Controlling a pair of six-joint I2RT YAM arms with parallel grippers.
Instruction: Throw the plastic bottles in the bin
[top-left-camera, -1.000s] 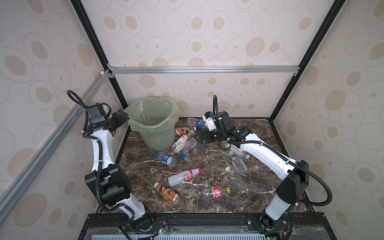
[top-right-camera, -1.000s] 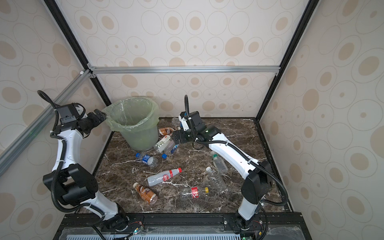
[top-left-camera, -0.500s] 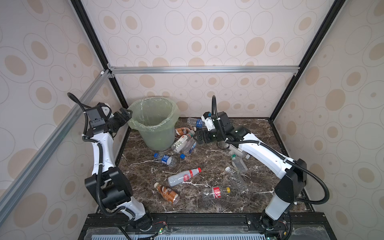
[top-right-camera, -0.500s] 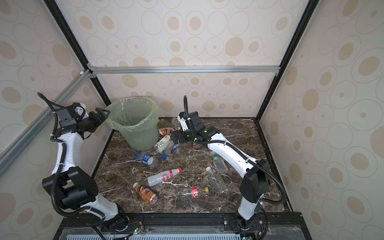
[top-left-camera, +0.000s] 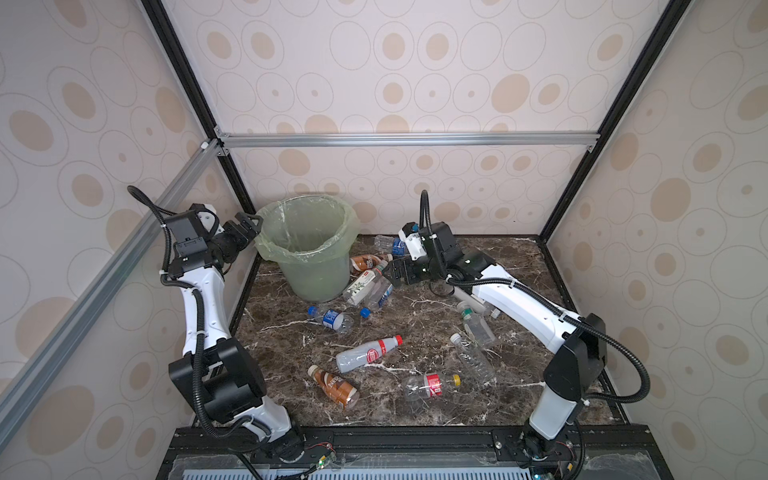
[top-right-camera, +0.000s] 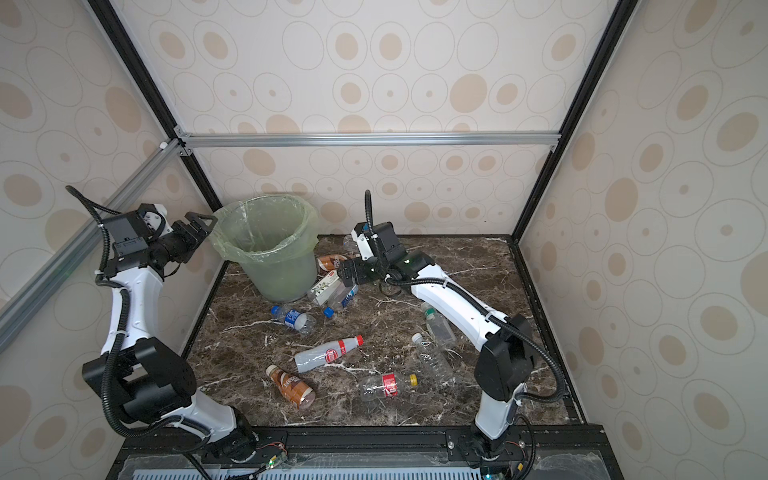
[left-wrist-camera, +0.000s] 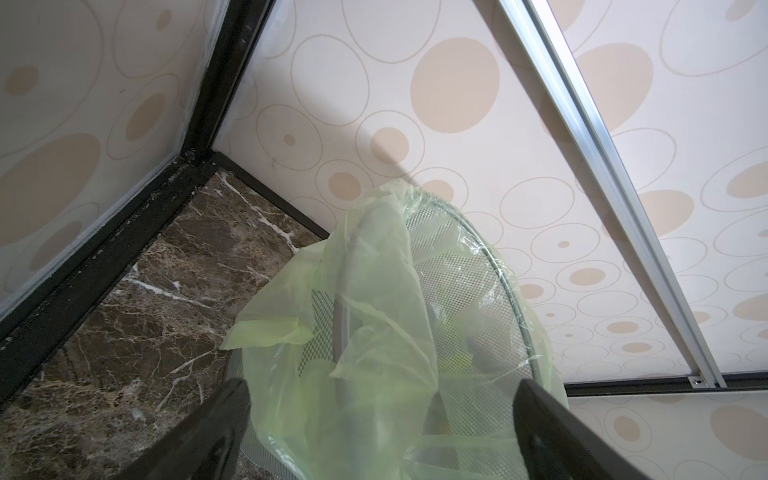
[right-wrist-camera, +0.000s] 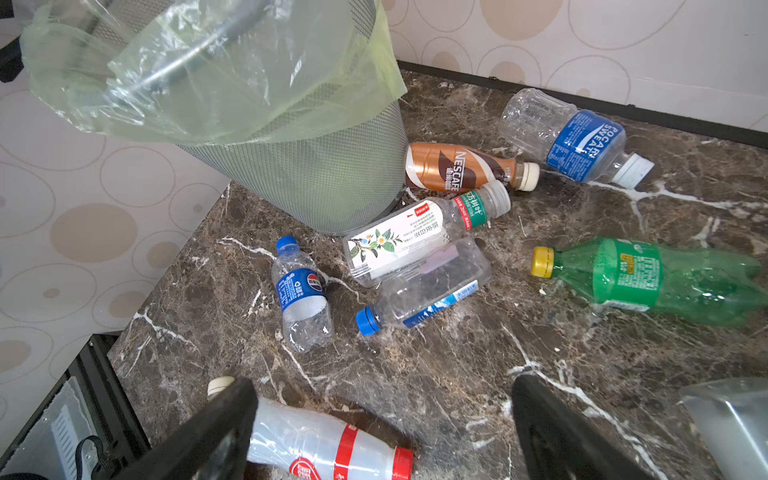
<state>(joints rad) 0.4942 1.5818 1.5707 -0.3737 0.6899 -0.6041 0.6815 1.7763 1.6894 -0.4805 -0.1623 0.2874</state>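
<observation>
right wrist view looks down between the wide, empty jaws of the right gripper (right-wrist-camera: 382, 386) at a heap of bottles (right-wrist-camera: 453, 166) lying against the foot of the bin (right-wrist-camera: 311, 178), near the far left corner of the tabletop (top-left-camera: 415, 316). there a white-label bottle (right-wrist-camera: 399, 241) lies beside a blue-capped bottle (right-wrist-camera: 424, 286). over the last second this gripper has crept a little toward the heap, so i judge it is lining up a pick there. in both top views the left gripper (top-left-camera: 248, 222), jaws also wide and empty, hangs at the bin's left rim. it has risen slightly, and whether it touches the bag (left-wrist-camera: 374, 291) i cannot tell. what lies inside the bin is too dim to make out. other bottles are scattered over the middle and near half of the tabletop, none lifted, so most of the job looks undone.
</observation>
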